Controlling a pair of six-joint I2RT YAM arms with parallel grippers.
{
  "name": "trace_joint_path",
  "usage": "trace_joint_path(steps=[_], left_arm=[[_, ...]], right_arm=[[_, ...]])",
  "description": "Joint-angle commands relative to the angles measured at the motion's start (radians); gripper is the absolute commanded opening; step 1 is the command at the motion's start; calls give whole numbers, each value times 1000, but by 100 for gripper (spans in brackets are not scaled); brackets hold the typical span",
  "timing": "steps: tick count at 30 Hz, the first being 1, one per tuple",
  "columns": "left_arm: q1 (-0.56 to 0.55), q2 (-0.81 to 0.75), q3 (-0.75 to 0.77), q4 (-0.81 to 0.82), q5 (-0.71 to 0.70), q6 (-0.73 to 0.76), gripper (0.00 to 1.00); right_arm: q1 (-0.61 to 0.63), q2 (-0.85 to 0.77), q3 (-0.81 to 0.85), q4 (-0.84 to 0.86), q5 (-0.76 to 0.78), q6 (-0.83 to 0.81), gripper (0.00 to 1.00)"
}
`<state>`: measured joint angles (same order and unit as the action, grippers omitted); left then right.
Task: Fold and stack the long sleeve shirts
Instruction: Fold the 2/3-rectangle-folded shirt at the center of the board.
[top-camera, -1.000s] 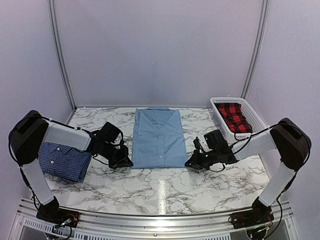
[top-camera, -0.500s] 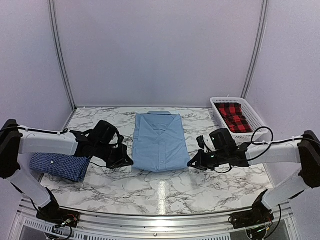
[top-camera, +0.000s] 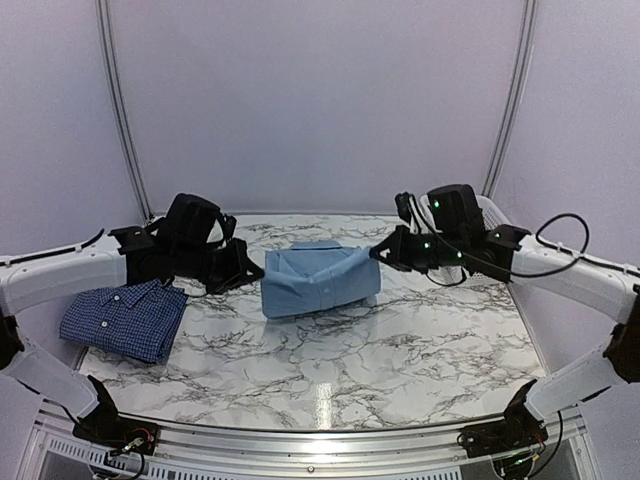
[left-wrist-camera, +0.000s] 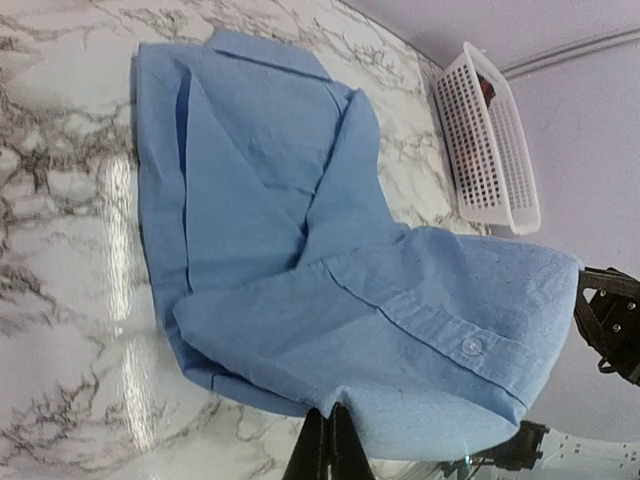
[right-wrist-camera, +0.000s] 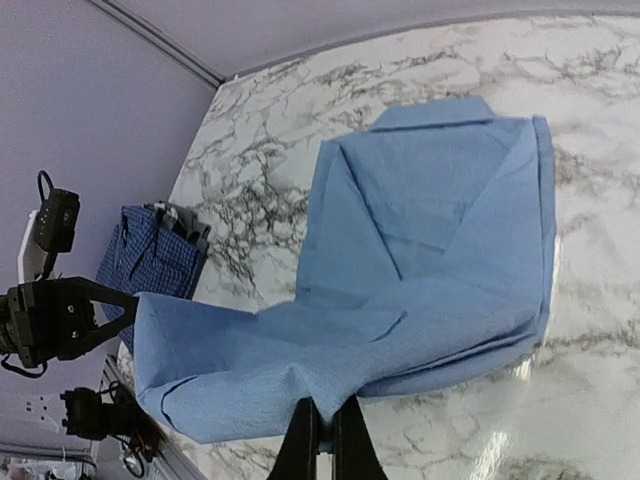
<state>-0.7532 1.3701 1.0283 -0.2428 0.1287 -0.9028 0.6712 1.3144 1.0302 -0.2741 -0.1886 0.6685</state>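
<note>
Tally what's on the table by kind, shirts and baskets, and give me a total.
Shirts: 2 (light blue shirt, check shirt)
Baskets: 1 (white basket)
Total: 3

From above, the right arm (top-camera: 560, 268) hides nearly all of the white basket (left-wrist-camera: 490, 150) at the far right, and its red contents are too small to make out. The left gripper (left-wrist-camera: 325, 448) and right gripper (right-wrist-camera: 320, 432), both pinching the light blue shirt (left-wrist-camera: 300, 300), are cut off by the bottom edges of their wrist views. The raised hem covers part of the light blue shirt itself.
</note>
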Motion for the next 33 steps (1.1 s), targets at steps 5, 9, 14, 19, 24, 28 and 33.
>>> trace_joint_path(steps=[5, 9, 14, 19, 24, 28, 33], left_arm=[[255, 549, 526, -13, 101, 180, 0], [319, 855, 736, -12, 187, 177, 0], [339, 930, 780, -2, 168, 169, 0], [339, 869, 717, 32, 142, 167, 0], [343, 781, 634, 73, 96, 150, 0], [356, 775, 630, 73, 92, 144, 0], [367, 781, 629, 60, 112, 167, 32]], right_arm=[[-199, 646, 516, 119, -112, -148, 0], [-249, 888, 720, 124, -146, -144, 0], [-275, 1012, 816, 107, -179, -142, 0], [-280, 960, 709, 148, -154, -147, 0], [-283, 905, 653, 165, -126, -155, 0], [-285, 904, 674, 147, -118, -179, 0], [-287, 880, 690, 121, -104, -202, 30]])
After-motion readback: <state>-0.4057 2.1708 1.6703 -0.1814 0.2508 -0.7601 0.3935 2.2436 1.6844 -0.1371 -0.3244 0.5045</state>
